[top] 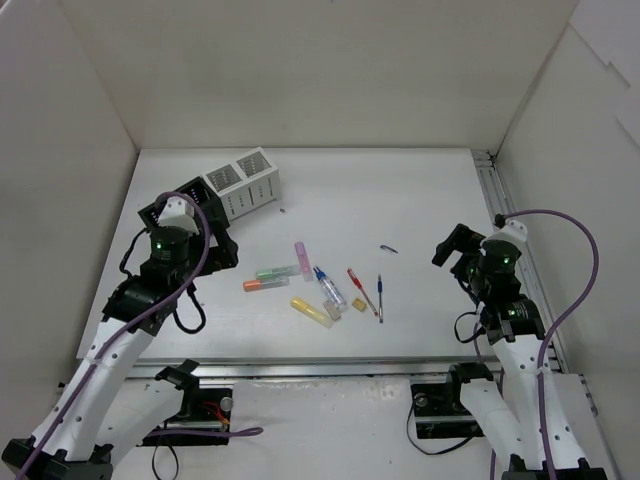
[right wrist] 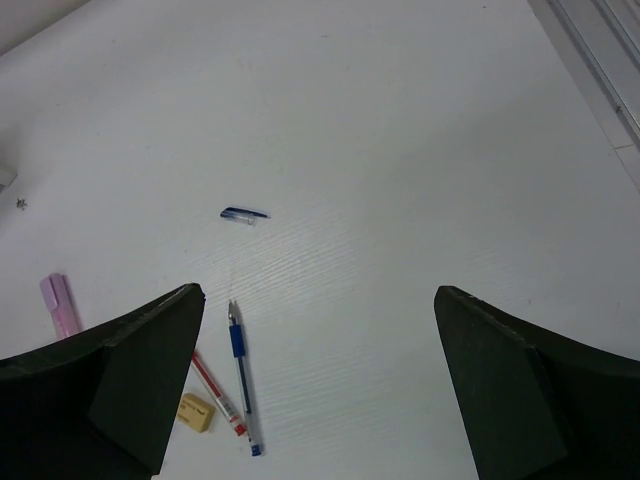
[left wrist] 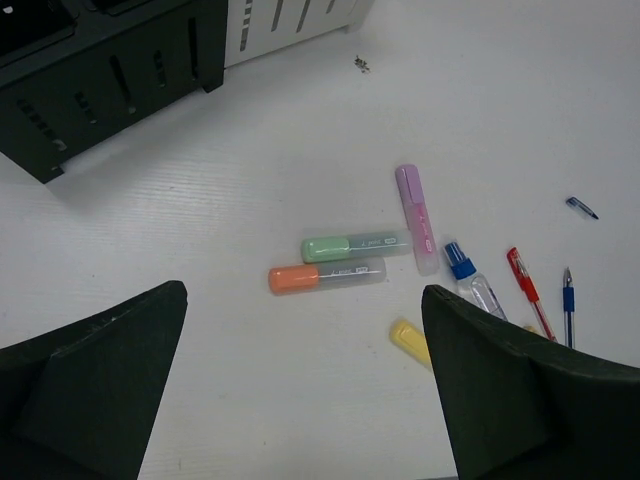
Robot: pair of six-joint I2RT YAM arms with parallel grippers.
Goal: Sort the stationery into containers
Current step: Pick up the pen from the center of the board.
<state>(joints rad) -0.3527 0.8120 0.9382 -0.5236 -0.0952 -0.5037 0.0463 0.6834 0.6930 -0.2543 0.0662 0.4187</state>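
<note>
Nearest the bases, both arms hang above the white worktop with nothing held. The left end effector has its two black fingers spread wide. The right end effector is spread just as wide and is also empty.

Between the arms lies the loose stationery, all on the worktop and none in a container. Closest to the left arm is the stubby orange highlighter. In the left wrist view it lies on the worktop just ahead of the gap between the spread fingers. The stubby green highlighter lies parallel just beyond it, close alongside. Their long axes run side to side, along the line joining the two fingers. A grasp would therefore likely need the wrist turned so the fingers close across the barrel. The left arm is clearly nearer this pair. The right arm sits nearer the thin blue pen and the thin red pen.

Farther on stands the black slotted desk organiser. Right beside it is the white perforated mesh organiser. Both are well apart from the highlighters, toward the far left.
</note>
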